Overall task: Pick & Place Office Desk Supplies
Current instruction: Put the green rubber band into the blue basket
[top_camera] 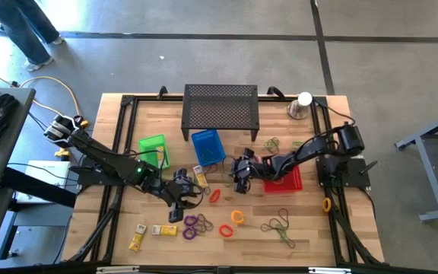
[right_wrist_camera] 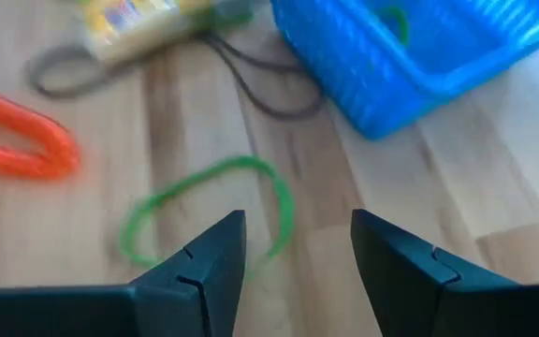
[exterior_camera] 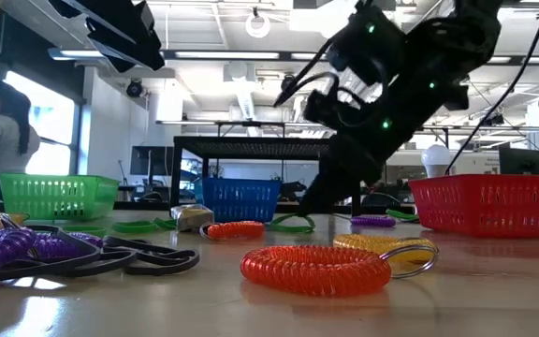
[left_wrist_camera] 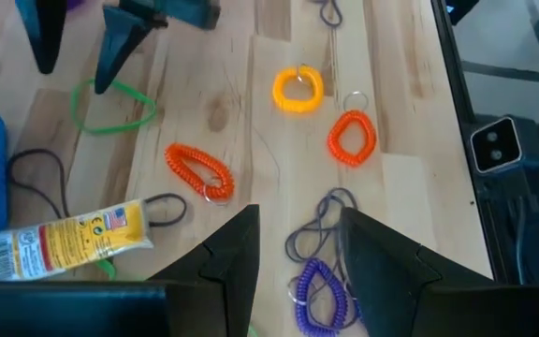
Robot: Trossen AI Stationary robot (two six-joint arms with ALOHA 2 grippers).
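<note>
Loose supplies lie on the wooden table: a thin green loop, orange coils, a yellow coil, a purple coil and a yellow packet. My right gripper is open and low over the table, its fingers standing on either side of the green loop's near part without touching it. My left gripper is open and higher up, over the purple coil and dark thin loops, with nothing between its fingers.
A blue basket, a green basket and a red basket stand mid-table. Behind them are a black perforated stand and a silver cup with a white ball. More loops lie near the front edge.
</note>
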